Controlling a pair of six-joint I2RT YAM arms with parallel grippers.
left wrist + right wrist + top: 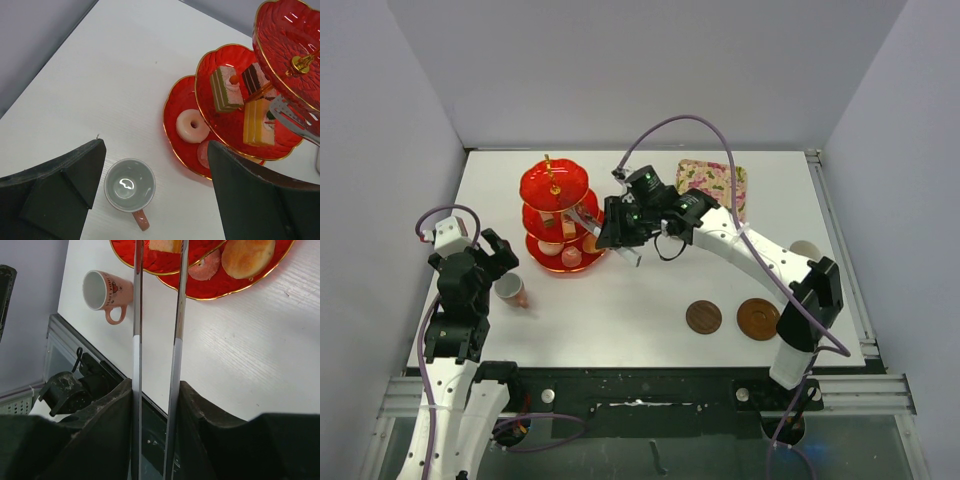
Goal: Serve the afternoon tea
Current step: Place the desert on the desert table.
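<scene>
The red three-tier stand [556, 215] with its gold handle stands at the back left and holds small cakes. In the left wrist view, a green layer cake [225, 89], a chocolate slice [255, 80] and a yellow cake [258, 122] sit on the middle tier, with a pale doughnut [192, 126] below. My right gripper [615, 225] holds metal tongs [137, 340]. The tongs' tips [287, 114] reach the middle tier beside the yellow cake. My left gripper [156, 165] hangs open above the upright pink cup [129, 185]. Two brown saucers [703, 317] [758, 319] lie at the front right.
A floral tin [712, 185] sits at the back, behind the right arm. A pale cup [806, 250] shows at the right edge, partly hidden by that arm. On the bottom tier lie a bun [247, 257] and a pink doughnut [207, 265].
</scene>
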